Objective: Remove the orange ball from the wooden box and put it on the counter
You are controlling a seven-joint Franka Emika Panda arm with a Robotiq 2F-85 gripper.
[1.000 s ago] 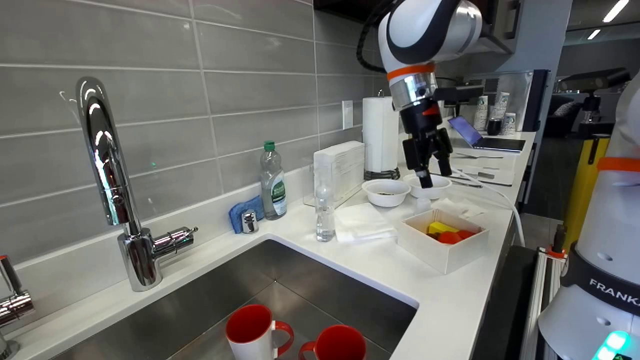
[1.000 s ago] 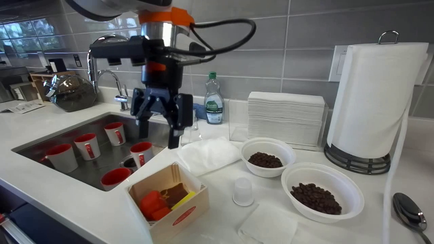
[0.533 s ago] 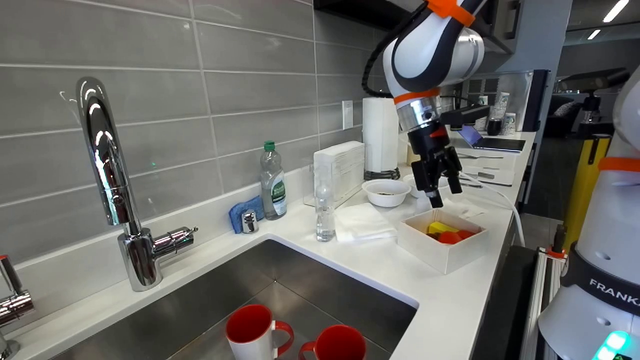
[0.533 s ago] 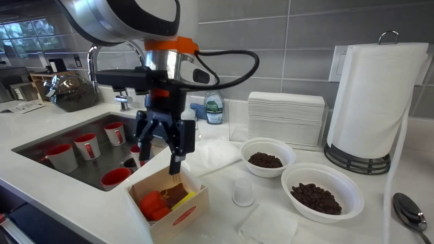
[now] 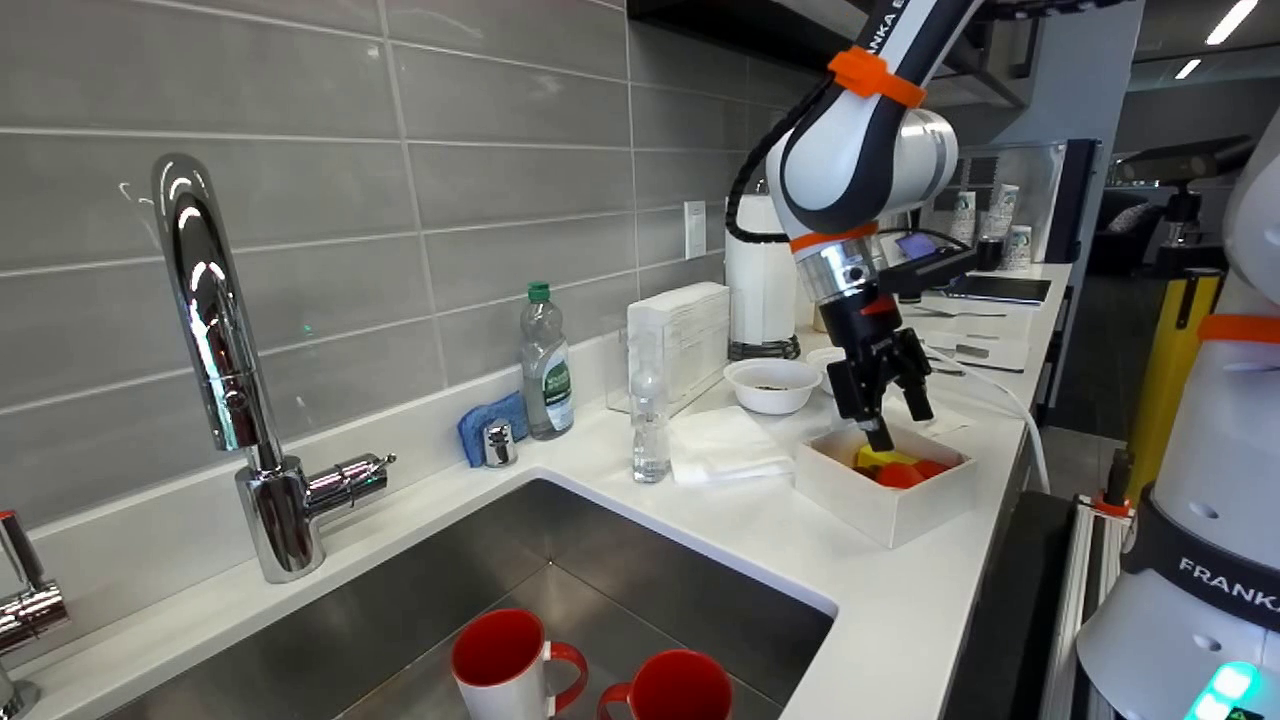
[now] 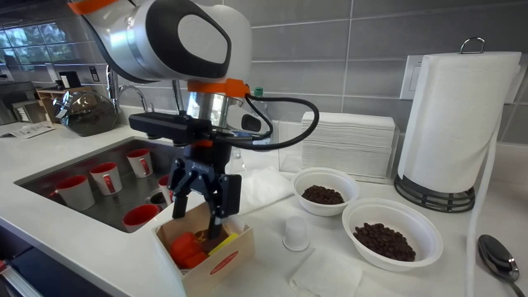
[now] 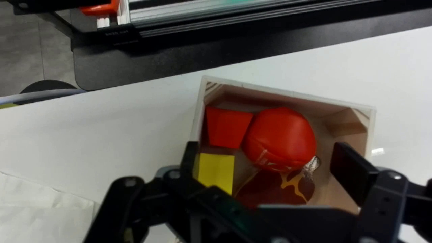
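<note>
Lower now: the gripper [image 6: 196, 224] at the mouth of the wooden box [image 6: 239, 252]

Compared with half a second ago the gripper has come down over the box, while the box and what lies in it sit where they were. The fingers [image 7: 352, 172] stand wide apart with nothing held; whether either tip is below the rim I cannot tell. The orange ball [image 7: 280, 138], nearer red in the wrist view, lies in the box, below the gripper and off toward the robot's base [image 5: 1140, 620], not squarely between the fingertips.

To pick it well, I would slide the gripper toward the base until the ball sits midway between the fingers, then go straight down. The spread looks close to the box's width, so narrowing a little first should keep both tips off the walls. A red block [image 7: 227, 128] lies against or just beside the ball, on the same side of the gripper as a yellow block [image 7: 216, 170]; that finger must slip into the seam or it may pinch both. The other side seems roomier. Close gently, lift past the rim, and release on the counter [image 7: 145, 125] only at contact, since the ball could roll.
</note>
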